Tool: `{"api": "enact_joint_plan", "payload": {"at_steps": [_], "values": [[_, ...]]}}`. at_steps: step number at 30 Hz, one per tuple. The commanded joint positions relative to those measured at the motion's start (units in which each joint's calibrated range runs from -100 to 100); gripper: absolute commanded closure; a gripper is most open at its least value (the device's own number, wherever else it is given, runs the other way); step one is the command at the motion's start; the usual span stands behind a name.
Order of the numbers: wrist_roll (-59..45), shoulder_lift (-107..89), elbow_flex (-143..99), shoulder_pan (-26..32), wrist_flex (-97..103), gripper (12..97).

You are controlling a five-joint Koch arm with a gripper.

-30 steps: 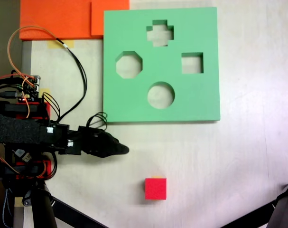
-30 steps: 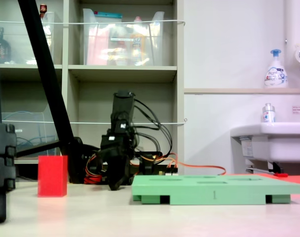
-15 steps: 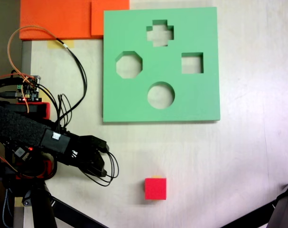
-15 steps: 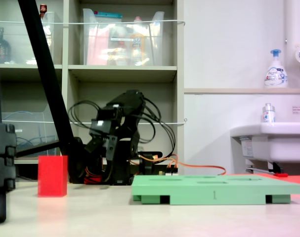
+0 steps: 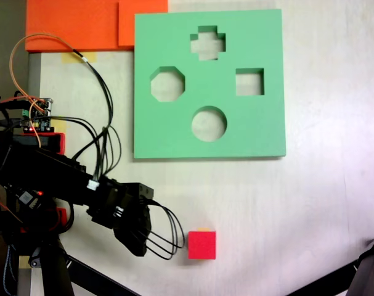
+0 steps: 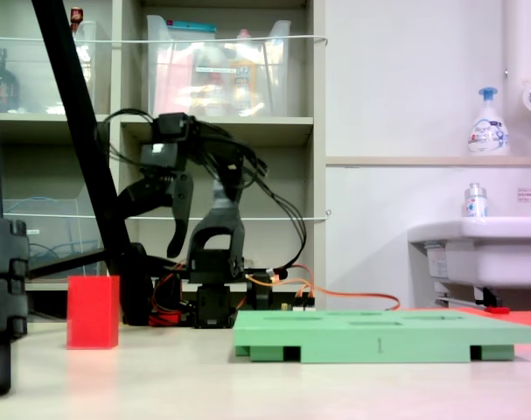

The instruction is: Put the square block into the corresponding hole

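Note:
The square block [image 5: 202,245] is a small red cube on the white table, well in front of the green foam board [image 5: 174,132]; it also stands at the left in the low fixed view [image 6: 93,312]. The corresponding hole [image 5: 249,82] is the square cut-out at the board's right. My gripper [image 5: 137,245] hangs left of the cube, apart from it. From the side my gripper [image 6: 147,234] is raised above the table, its two jaws spread in a V and pointing down, holding nothing. The board [image 6: 379,332] lies flat.
Cross, octagonal and round cut-outs share the board. Orange foam sheets [image 5: 82,24] lie at the far left corner. Loose cables [image 5: 165,237] loop between gripper and cube. Tripod legs [image 5: 63,271] [image 5: 359,277] cross the near corners. A sink [image 6: 475,245] stands at the right.
The arm swung from beside the board toward the red cube and rose off the table. Its jaws, a shut point a second ago, now stand spread. The cube has not moved.

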Motion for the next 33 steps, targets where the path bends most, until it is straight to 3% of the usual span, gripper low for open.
{"api": "enact_joint_plan", "payload": {"at_steps": [1,7,10,33], "values": [[-0.49,8.14,9.99,-0.44,-5.31,41.5],[-1.42,28.95,25.55,-0.78,-9.06,37.9],[-1.47,38.02,29.83,-0.24,-8.96,31.3],[-1.51,71.82,43.19,1.17,-7.04,31.5]]}}
